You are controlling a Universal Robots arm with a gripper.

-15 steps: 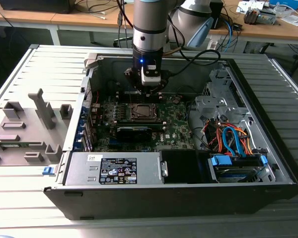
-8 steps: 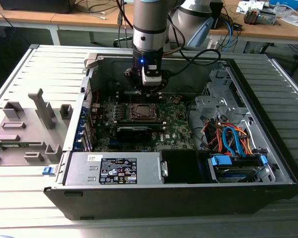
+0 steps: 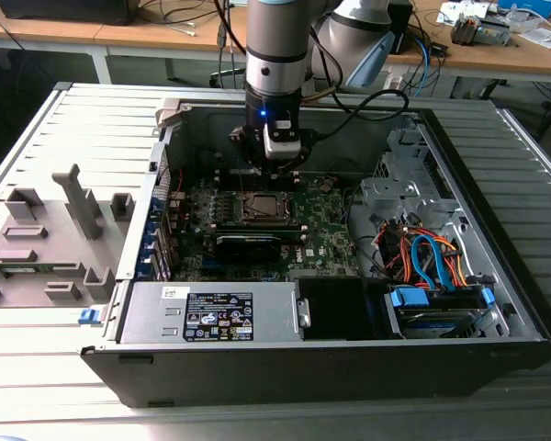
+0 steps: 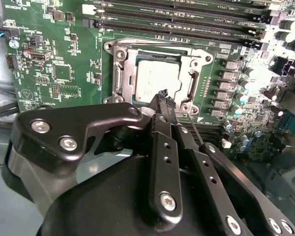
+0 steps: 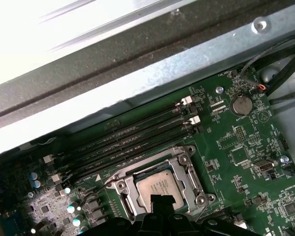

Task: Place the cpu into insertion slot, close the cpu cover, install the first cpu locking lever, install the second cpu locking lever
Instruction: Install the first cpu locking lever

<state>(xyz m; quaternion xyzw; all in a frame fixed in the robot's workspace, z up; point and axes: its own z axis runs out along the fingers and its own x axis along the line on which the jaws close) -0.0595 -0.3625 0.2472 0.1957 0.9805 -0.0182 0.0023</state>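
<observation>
The cpu (image 4: 156, 81) lies in the insertion slot (image 4: 109, 47), cpu cover (image 4: 124, 73) around it.

Tabletop (image 3: 46, 367): grey, ribbed with long parallel grooves, reaching from the exterior view's left edge to its right.
Computer case (image 3: 331, 363): black tower lying on its side in the middle of the tabletop, open side up.
Fixture blocks (image 3: 78, 197): grey holders and one upright post, standing on the tabletop at the exterior view's left, beside the case.
Blue clip (image 3: 89, 316): small, just beside the case's near corner on the exterior view's left.
</observation>
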